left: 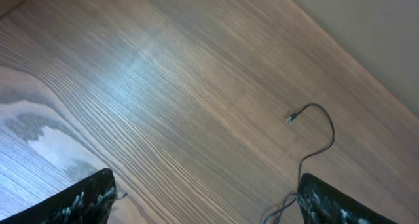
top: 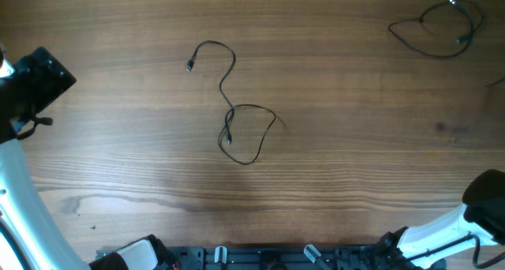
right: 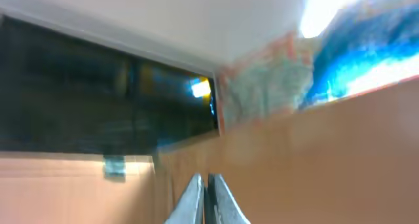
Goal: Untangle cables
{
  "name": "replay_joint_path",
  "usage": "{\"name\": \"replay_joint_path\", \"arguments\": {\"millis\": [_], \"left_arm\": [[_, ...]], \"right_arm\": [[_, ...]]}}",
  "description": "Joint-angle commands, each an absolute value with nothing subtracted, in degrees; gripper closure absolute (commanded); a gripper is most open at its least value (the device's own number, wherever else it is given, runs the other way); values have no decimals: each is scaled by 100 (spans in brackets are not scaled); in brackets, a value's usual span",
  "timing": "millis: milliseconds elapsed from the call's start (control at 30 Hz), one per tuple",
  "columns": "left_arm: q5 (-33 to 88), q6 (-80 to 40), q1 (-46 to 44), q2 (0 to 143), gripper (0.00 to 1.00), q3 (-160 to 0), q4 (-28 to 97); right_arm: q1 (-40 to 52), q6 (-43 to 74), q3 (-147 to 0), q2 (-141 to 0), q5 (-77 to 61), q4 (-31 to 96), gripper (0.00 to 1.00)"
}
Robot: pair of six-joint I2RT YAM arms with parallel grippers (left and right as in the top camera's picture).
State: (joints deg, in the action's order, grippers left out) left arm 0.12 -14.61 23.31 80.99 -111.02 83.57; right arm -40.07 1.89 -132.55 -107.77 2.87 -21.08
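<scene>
A thin black cable lies near the table's middle, with one plug end at the upper left and a loop crossing over itself lower down. Part of it shows in the left wrist view. A second black cable lies coiled at the far right corner. My left gripper is open and empty, raised over the table's left side, well left of the middle cable. My right gripper is shut and empty, its fingers pressed together, pointing away from the table at the near right.
The wooden table fills the overhead view. The arm bases and a black rail sit along the near edge. The right wrist view shows a dark window and blurred background.
</scene>
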Motion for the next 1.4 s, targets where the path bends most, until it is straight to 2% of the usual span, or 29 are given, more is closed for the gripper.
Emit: {"name": "replay_joint_path", "arguments": {"millis": [0, 67, 100, 133, 167, 233, 300, 333, 400, 500, 600, 733, 800, 1033, 1200, 1300, 1367], "left_arm": [[102, -1369, 2353, 8110, 9, -11153, 8390], [99, -1347, 2353, 8136, 1, -11153, 8468], [104, -1205, 2353, 8158, 1, -11142, 8519], [104, -1129, 2353, 8180, 1, -11142, 8558], [102, -1081, 2353, 8206, 2, -11142, 8597], [99, -1066, 2353, 8254, 4, -11139, 8748], [99, -1063, 2353, 8274, 4, -11139, 8818], [99, -1063, 2353, 8274, 5, -11139, 8820], [99, -1063, 2353, 8274, 5, -11139, 8823], [102, -1068, 2353, 8274, 8, -11139, 8888], [104, -1068, 2353, 8274, 11, -11139, 8906], [233, -1068, 2353, 8274, 11, -11139, 8967], [233, -1068, 2353, 8274, 12, -11139, 8969], [552, -1068, 2353, 8274, 14, -11139, 9006], [751, -1068, 2353, 8274, 14, -11139, 9100], [854, -1070, 2346, 8274, 15, -11139, 9083], [854, -1068, 2346, 8274, 15, -11139, 9085]], "right_arm": [[-3981, -47, -13378, -10822, -145, -3382, 96], [-3977, -156, -13382, -10822, -143, -4045, 96], [-3990, -156, -13382, -10822, -143, -3787, 96], [-4053, -148, -13382, -10829, -143, -2877, 96], [-4101, 43, -13382, -10844, -137, -1302, 96], [-4132, 932, -13375, -11013, -137, 812, 96], [-4132, 1369, -13375, -11271, -115, 2071, 96], [-4191, 1970, -13375, -11518, -99, 2659, 96], [-4370, 3476, -13375, -11824, -434, 3146, 96], [-4624, 5684, -13375, -12184, -2305, 3273, 96], [-4606, 6663, -13375, -12534, -2991, 2536, 96], [-4578, 5843, -13262, -12678, -2467, 2604, 96], [-4578, 5363, -13185, -12735, -1702, 2967, 96], [-4528, 1426, -13166, -13141, 410, 2449, 96], [-4510, 1730, -13166, -14040, 45, 2794, 95], [-4403, 2596, -13166, -14468, -1120, 3138, 95], [-4261, 2873, -13166, -14580, -1420, 3312, 96]]}}
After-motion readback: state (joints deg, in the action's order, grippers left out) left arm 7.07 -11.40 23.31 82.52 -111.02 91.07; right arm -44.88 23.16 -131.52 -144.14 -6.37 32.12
